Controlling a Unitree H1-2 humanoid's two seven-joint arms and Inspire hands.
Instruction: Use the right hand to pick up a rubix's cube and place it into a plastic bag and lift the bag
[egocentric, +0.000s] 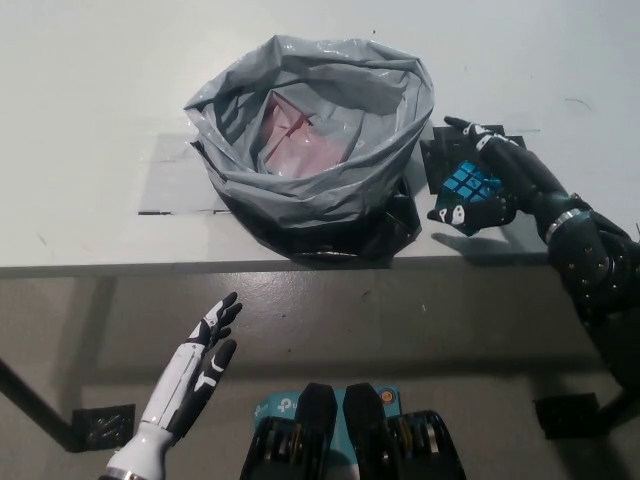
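Note:
A grey plastic bag (310, 150) stands open on the white table (90, 120), with something pinkish showing inside. Just right of the bag sits the Rubik's cube (468, 184), its blue face turned up. My black right hand (490, 185) is open around the cube, fingers over its top and far side and the thumb under its near edge. The cube looks tilted and close to the table surface; it is not lifted yet. My white left hand (200, 360) rests open below the table's front edge at the lower left.
The table's front edge (200, 268) runs across the middle of the picture, with floor below it. A pale rectangular patch (175, 185) lies under the bag's left side. Bare tabletop stretches to the left and behind the bag.

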